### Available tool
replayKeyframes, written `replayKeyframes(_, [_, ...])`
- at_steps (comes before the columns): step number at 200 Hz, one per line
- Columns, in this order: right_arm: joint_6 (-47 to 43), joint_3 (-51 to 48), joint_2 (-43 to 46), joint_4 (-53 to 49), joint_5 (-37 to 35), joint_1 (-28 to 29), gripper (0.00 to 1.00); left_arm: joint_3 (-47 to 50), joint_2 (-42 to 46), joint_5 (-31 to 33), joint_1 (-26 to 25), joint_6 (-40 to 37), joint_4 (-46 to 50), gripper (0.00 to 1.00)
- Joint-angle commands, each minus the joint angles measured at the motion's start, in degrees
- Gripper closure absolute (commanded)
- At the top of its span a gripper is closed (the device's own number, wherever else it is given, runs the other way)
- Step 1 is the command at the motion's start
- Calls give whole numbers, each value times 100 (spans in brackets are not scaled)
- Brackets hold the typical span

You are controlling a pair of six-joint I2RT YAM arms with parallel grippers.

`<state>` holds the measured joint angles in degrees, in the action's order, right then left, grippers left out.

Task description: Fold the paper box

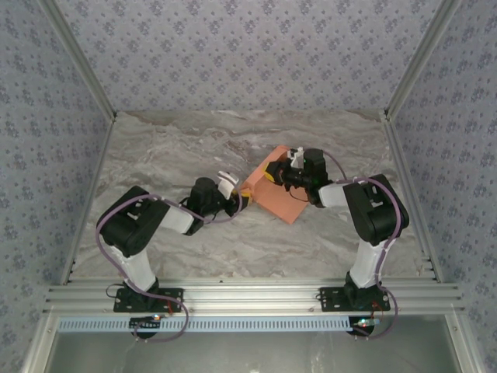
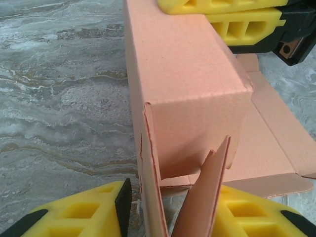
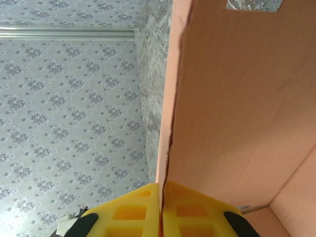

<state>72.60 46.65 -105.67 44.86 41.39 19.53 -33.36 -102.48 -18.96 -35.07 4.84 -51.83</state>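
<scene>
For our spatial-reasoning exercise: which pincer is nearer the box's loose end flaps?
Left. The left pincer straddles the flaps; the right pincer clamps the box midway along its long side wall.

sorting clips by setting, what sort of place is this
Probably a staged robot test cell, not a real room: grey floral-patterned wall panels held in silver aluminium framing rails, enclosing a grey marble-print tabletop.

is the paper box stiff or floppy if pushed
Thin card, probably light: the paper box wall would likely hinge at its crease, not slide. Loose end flaps look floppy. The panel the right gripper pinches stands straight: fairly stiff.
</scene>
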Motion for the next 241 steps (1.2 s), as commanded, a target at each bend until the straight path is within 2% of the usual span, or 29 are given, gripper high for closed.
replayKeyframes(1, [-23,-104,-26,23,-7,29,92,17,136,-85,-139,48,-52,58])
replayKeyframes(34, [-20,-139,-20,3,-8,32,92,96,339,-215,-340,0,272,52])
replayKeyframes(60, [-35,-166,-14,-13,-43,30,92,73,378,116,-351,92,496,55])
replayKeyframes(98, [-7,-209,10,63,-87,47,93,78,382,-104,-412,231,457,58])
replayKeyframes(149, [176,-314,31,511,5,49,93,333,539,-311,-437,237,424,56])
replayKeyframes(172, [605,-321,-17,1101,-16,102,93,374,785,-9,-439,240,492,57])
replayKeyframes(186, [651,-226,7,1158,-89,182,93,367,980,166,-437,297,612,56])
replayKeyframes(208, [623,-41,-2,1154,-221,331,93,308,1235,89,-441,309,979,55])
replayKeyframes(241, [704,87,-208,1320,-423,419,94,552,1336,457,-436,212,951,54])
